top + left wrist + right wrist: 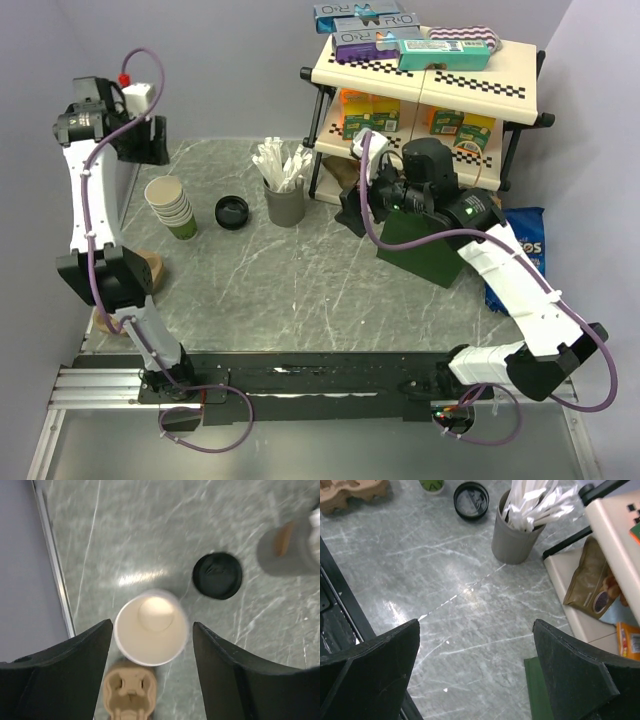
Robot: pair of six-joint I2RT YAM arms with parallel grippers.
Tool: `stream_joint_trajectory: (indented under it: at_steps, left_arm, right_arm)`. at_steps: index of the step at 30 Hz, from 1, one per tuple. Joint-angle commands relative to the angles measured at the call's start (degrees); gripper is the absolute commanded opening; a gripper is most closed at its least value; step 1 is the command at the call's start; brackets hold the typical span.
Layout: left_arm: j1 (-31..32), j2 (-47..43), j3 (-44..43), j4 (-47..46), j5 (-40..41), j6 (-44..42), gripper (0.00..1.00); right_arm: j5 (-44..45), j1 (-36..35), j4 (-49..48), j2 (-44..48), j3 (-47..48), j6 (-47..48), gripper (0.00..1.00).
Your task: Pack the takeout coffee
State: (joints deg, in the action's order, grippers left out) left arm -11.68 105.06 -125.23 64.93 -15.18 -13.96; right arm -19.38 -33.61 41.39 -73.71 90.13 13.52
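Note:
A stack of paper cups [172, 205] stands at the left, cream-white and lidless on top, with a dark green cup [183, 228] at its base. A round black lid [231, 212] lies alone on the table to its right. It also shows in the left wrist view [217, 575] and the right wrist view [471, 500]. No lidded coffee shows. My left gripper [150, 140] is open and empty, high above the cream cup mouth [151, 629]. My right gripper [352, 210] is open and empty in front of the shelf, over bare table [475, 622].
A grey holder of white cutlery [285, 200] stands beside the lid. A cardboard cup carrier [152, 268] lies near the left arm. A dark green bag [420, 250] lies under the right arm. A three-level shelf [425, 75] holds snacks at the back right. A blue chip bag [520, 250] lies beside it.

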Motion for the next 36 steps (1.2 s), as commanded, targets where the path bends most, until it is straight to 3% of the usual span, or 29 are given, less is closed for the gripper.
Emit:
stream_joint_trajectory:
  at_steps: [1,13,36]
  left_arm:
    - [-3.78,-0.12,-2.04,3.97,-1.08,1.13,0.69]
    - [-6.86,0.67,7.72,1.17,-0.29,-1.6,0.55]
    - [-7.39,6.74,4.55,-2.08,0.15,0.16,0.41]
  right_arm:
    - [-1.01,-0.14,-2.63,2.34,-1.97,-1.3,1.0]
    - [-0.93,0.03,-2.89,1.03,-2.24,-1.56,1.0]
    - [-1.19,0.47,-2.98,-0.82,-1.97,-1.3,1.0]
